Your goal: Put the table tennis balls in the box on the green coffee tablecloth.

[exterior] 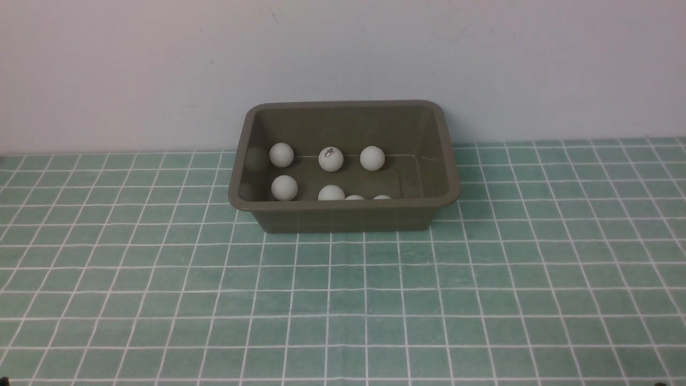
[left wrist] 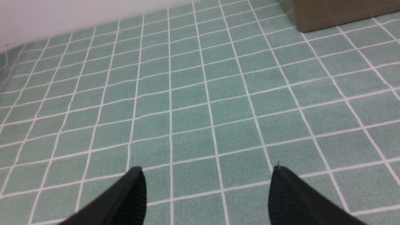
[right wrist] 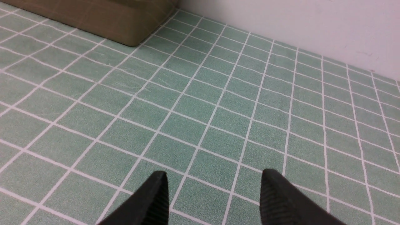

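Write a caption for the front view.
Seven table tennis balls lie in the box on the green coffee tablecloth.

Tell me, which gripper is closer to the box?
Neither clearly, about even. The left gripper is off the box at its front-left corner, the right gripper off its front-right corner.

Plain pale grey-white wall [exterior: 161, 69] behind the table, evenly and softly lit.

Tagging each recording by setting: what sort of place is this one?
Probably an indoor tabletop test setup rather than a lived-in room: a mint-green grid tablecloth against a bare pale wall, with only an olive-brown plastic box holding table tennis balls.
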Motion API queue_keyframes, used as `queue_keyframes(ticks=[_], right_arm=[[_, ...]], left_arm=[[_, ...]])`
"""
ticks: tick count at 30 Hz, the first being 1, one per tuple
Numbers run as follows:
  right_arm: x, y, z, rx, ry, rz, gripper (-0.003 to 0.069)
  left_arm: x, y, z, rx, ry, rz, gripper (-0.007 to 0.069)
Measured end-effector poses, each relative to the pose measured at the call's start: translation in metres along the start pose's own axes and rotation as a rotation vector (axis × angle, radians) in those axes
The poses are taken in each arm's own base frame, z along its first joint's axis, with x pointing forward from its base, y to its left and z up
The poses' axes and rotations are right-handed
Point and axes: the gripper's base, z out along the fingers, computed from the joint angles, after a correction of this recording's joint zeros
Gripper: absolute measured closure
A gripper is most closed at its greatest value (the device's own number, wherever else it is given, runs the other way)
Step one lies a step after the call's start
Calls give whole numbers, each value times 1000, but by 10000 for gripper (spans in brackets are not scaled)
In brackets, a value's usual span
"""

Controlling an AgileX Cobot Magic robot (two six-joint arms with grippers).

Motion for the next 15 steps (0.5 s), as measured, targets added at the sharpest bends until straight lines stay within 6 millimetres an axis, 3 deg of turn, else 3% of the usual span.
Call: queue_keyframes(ticks=[15], right_arm=[[0, 0, 0, 0, 0, 0, 288]], left_arm=[[8, 6, -2, -91, -30, -110, 153]])
